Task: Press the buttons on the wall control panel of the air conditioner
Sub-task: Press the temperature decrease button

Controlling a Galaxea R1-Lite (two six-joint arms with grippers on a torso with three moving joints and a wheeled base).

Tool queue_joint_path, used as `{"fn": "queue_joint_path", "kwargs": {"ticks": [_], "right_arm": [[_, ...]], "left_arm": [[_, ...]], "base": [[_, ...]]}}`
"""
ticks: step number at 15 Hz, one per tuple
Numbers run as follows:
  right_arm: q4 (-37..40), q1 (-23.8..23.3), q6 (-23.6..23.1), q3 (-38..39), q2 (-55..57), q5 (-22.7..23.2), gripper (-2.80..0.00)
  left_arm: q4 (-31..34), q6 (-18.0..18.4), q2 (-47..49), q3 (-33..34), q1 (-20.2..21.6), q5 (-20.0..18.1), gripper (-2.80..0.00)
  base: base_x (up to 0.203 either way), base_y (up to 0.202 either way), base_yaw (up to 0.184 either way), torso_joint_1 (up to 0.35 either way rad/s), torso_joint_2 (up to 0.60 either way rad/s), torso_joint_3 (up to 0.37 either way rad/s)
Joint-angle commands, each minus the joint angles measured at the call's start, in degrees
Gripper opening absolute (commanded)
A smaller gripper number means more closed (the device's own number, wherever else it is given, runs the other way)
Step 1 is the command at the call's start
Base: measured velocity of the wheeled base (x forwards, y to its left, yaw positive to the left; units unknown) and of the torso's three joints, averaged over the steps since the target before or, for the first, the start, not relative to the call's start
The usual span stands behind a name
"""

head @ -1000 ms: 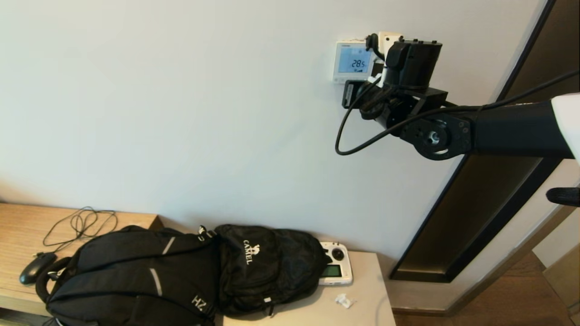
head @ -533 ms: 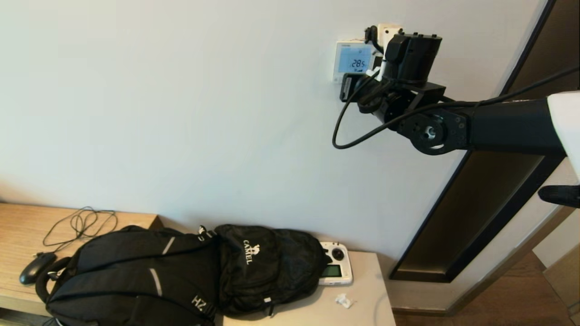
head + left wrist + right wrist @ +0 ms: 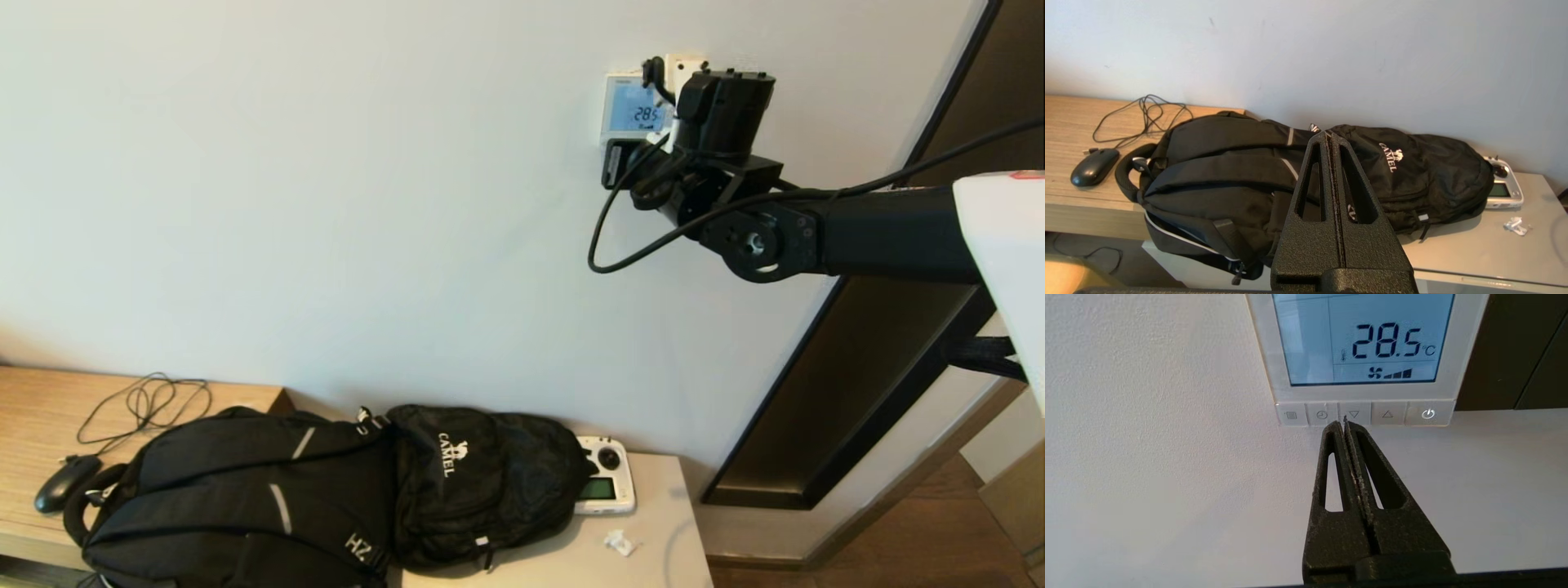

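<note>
You see the right gripper (image 3: pixel 1344 424) raised to the wall, jaws clenched on nothing, its tip at the buttons (image 3: pixel 1364 415), seemingly touching between the clock and down-arrow keys. The air conditioner's wall control panel (image 3: pixel 630 111) shows 28.5 on blue. The left gripper (image 3: pixel 1329 141), also clenched, hangs over the backpack (image 3: pixel 310 490) on the table (image 3: pixel 653 547).

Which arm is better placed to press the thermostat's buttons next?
The right. The right gripper, shut, points at the buttons of the control panel. The left gripper, shut, hangs over the backpack.
</note>
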Motion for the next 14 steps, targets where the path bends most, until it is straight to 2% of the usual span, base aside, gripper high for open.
{"fn": "queue_joint_path", "kwargs": {"ticks": [1, 14], "right_arm": [[-0.1, 0.0, 0.0, -0.1, 0.4, -0.1, -2.8], [-0.4, -0.5, 0.0, -2.7, 2.6, -0.7, -2.8]], "left_arm": [[0.0, 0.0, -0.1, 0.0, 0.0, 0.0, -2.8], [0.0, 0.0, -0.1, 0.0, 0.0, 0.0, -2.8]], "base": [[0.0, 0.0, 0.0, 0.0, 0.0, 0.0], [0.0, 0.0, 0.0, 0.0, 0.0, 0.0]]}}
